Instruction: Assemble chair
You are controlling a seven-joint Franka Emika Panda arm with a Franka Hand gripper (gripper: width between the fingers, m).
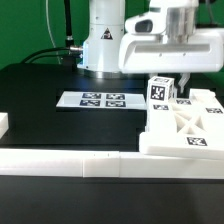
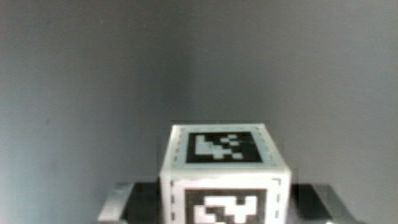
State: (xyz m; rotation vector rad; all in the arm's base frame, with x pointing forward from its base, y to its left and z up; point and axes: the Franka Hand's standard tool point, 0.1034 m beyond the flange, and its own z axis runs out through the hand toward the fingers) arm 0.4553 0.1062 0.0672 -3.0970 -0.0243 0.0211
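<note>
Gripper (image 1: 170, 88) sits directly above tagged square post (image 1: 161, 90) of chair (image 1: 185, 125); fingers closed on it, post grasped.

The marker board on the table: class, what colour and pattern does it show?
The marker board is white with two rows of black-and-white square tags, seen best in the exterior view.

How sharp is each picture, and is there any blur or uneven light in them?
In the exterior view the chair and the marker board are fairly crisp, though the tags look coarse and the white parts are bright. In the wrist view the tagged post is soft and slightly blurred, and the grey background shades from lighter edges to a darker middle. The end effector is partly hidden.
</note>
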